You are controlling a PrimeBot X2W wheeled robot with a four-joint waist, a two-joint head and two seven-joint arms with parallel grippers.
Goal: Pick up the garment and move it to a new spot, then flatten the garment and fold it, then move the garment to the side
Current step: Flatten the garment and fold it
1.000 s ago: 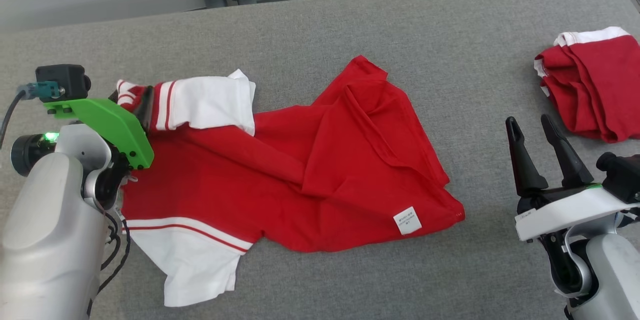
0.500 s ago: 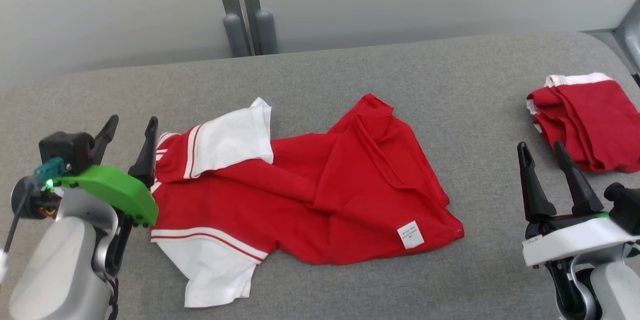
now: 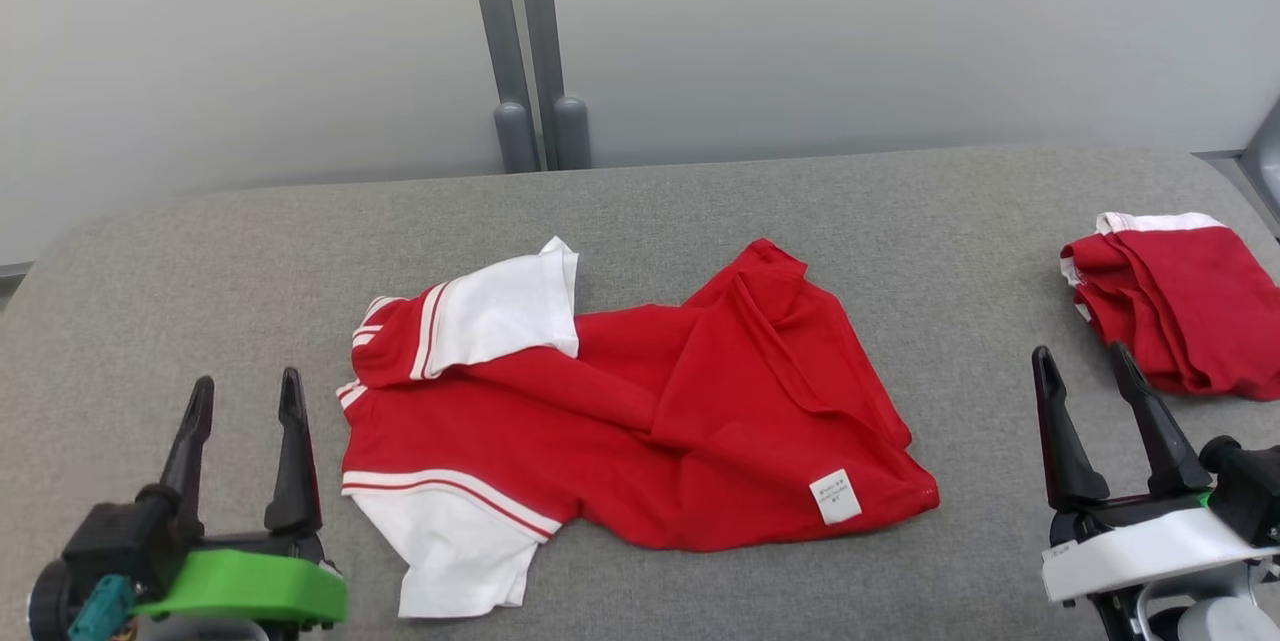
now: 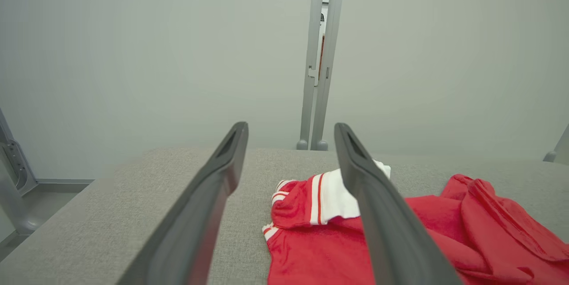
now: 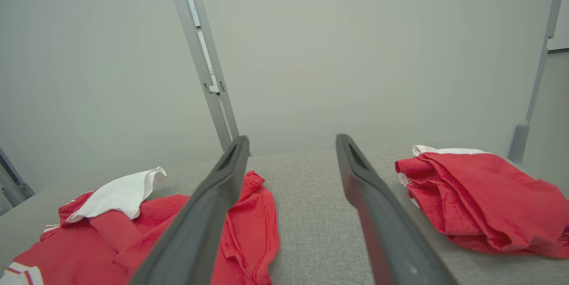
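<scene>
A red garment (image 3: 640, 421) with white striped sleeves lies rumpled in the middle of the grey table (image 3: 200, 261), a white label near its front right corner. It also appears in the left wrist view (image 4: 400, 227) and the right wrist view (image 5: 133, 231). My left gripper (image 3: 247, 386) stands open at the lower left, just left of the garment and apart from it, nothing between its fingers. My right gripper (image 3: 1082, 359) stands open at the lower right, empty.
A second red and white garment (image 3: 1170, 301) lies folded at the table's right end, also seen in the right wrist view (image 5: 475, 196). Two grey posts (image 3: 530, 51) rise behind the table against a pale wall. Bare table surface stretches along the far edge.
My left gripper has let go of the striped sleeve, opened and drawn back toward me. The head camera has tilted up, so the whole picture shifted down. The right gripper rose and shifted a little.
</scene>
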